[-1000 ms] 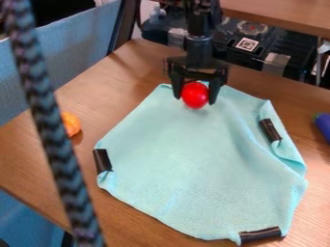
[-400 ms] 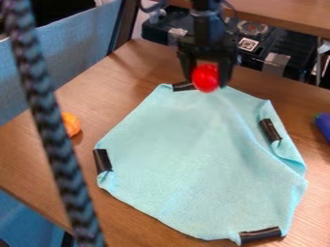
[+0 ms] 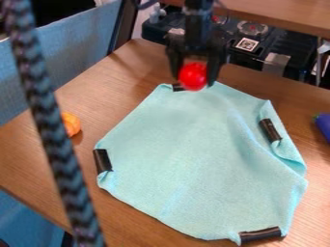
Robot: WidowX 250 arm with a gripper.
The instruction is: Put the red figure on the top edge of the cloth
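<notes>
One red ball point(image 3: 193, 76) is seen at the upper middle of the frame, grasped between the two fingers of the single black gripper point(image 3: 195, 81). It is seen against the top edge of the one light-blue cloth point(image 3: 199, 144); whether the cloth is touched cannot be told. Four black strips of tape point(image 3: 270, 130) are counted at the cloth's edges: one at the top, partly covered by the ball, one at the left, one at the upper right and one at the lower right. At the left of the frame, one orange object point(image 3: 73, 124) is partly hidden by one braided cord point(image 3: 51, 130), by which the view is crossed from top to bottom. One purple eggplant point(image 3: 324, 126) is cut off by the right border. All is set around one wooden table point(image 3: 116, 91).
</notes>
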